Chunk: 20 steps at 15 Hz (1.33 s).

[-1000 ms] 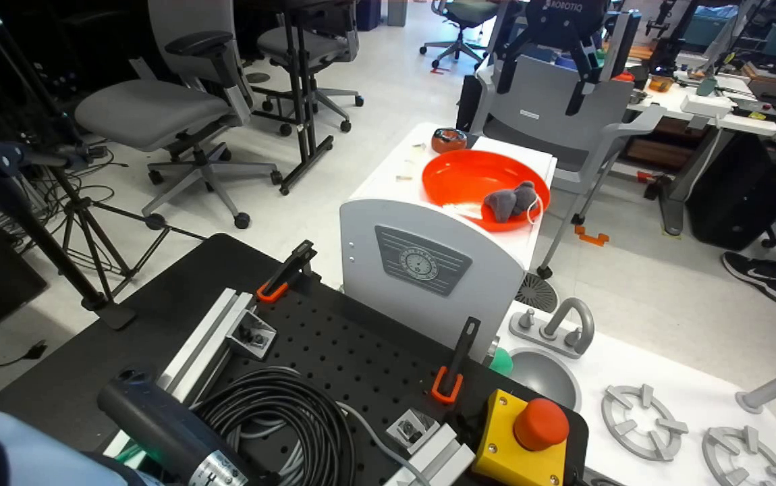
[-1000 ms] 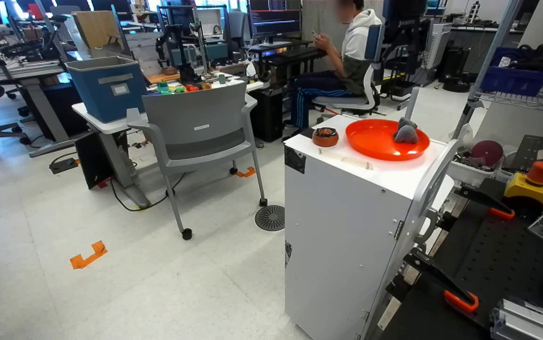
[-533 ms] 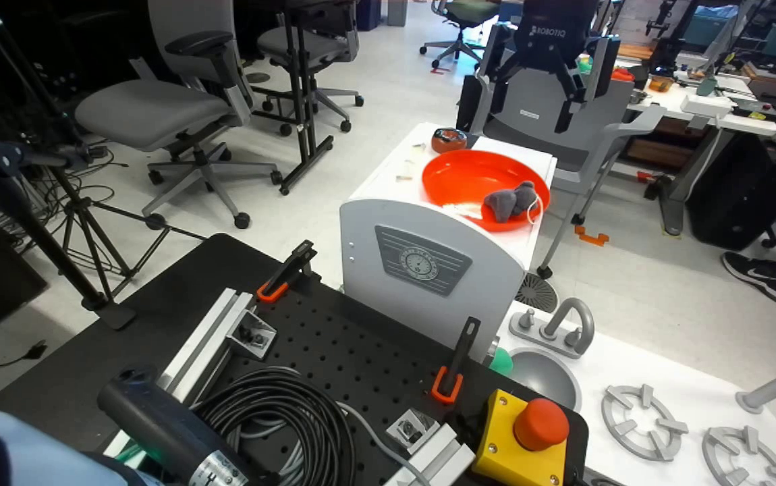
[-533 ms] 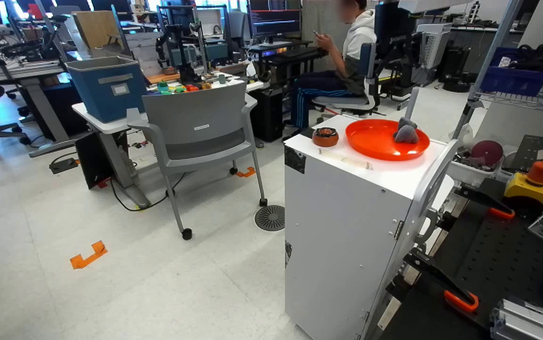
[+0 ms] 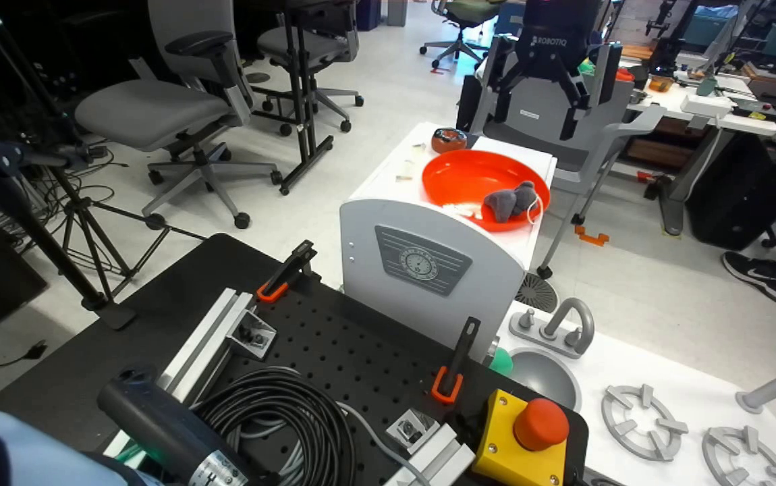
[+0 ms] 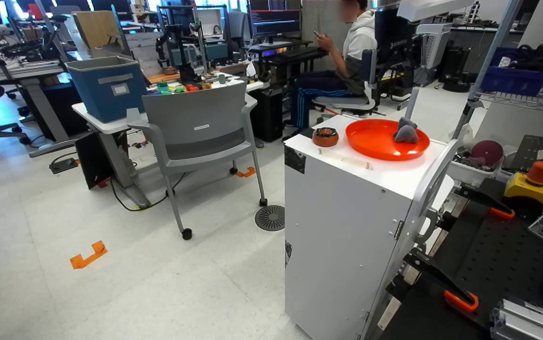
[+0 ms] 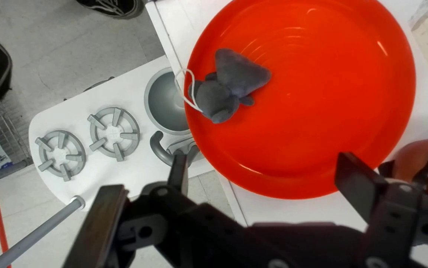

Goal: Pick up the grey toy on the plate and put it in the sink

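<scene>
The grey toy (image 5: 511,202) is a small dark grey plush with a white loop. It lies on the orange plate (image 5: 459,177) near the rim, and shows in both exterior views (image 6: 406,131). In the wrist view the toy (image 7: 217,95) lies at the plate's (image 7: 310,123) left side, ahead of the fingers. My gripper (image 5: 534,118) is open and empty, above and behind the plate in an exterior view. In the wrist view its fingers (image 7: 261,163) are wide apart, with nothing between them. The grey round sink (image 5: 544,381) is in the lower white counter; the plate partly covers it in the wrist view (image 7: 165,100).
A grey backboard (image 5: 428,263) rises between the plate's white cabinet and the black table. A faucet (image 5: 567,324) stands by the sink, with burners (image 5: 644,422) beyond. A small orange-brown round object (image 5: 449,140) sits beside the plate. A grey chair (image 6: 200,127) stands near the cabinet.
My gripper has come lower, nearer the plate's height, and stays open. It also shifted a little left in an exterior view. The toy and plate have not moved.
</scene>
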### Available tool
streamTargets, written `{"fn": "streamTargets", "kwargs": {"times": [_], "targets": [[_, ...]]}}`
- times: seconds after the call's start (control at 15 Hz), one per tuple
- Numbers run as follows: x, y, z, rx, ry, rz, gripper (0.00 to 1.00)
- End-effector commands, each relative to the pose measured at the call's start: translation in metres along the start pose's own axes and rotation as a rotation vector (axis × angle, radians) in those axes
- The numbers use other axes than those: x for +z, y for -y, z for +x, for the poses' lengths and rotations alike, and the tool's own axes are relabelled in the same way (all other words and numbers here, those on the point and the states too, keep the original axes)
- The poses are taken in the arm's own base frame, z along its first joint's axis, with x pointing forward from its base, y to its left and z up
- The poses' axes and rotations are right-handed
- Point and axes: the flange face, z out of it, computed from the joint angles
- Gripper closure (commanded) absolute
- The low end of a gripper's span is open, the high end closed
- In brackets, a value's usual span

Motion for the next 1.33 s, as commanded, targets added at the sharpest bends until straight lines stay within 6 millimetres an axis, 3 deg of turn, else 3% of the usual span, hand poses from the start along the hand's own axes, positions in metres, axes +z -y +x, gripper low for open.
{"fn": "streamTargets", "kwargs": {"times": [0.0,1.27], "targets": [[0.0067,0.005,0.0011,-0.003,-0.002,-0.037,0.0],[0.0156,-0.0009,-0.0037,-0.024,-0.019,-0.015,0.0]]}}
